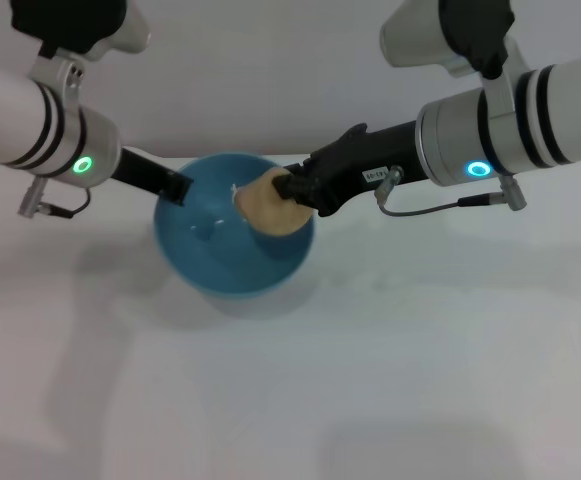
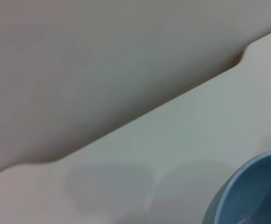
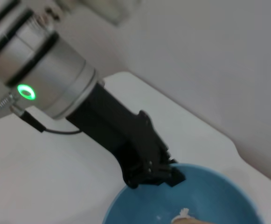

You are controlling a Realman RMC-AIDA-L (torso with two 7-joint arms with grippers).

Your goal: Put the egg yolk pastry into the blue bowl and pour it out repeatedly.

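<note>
The blue bowl is at the far edge of the white table. My left gripper is shut on the bowl's left rim; the right wrist view shows its black fingers clamped on the rim of the bowl. My right gripper is shut on the egg yolk pastry, a pale tan lump held over the right side of the bowl, just above its rim. The left wrist view shows only an edge of the bowl.
The white table spreads in front of the bowl and to both sides. Its far edge meets a plain wall behind the bowl. A cable hangs under my right wrist.
</note>
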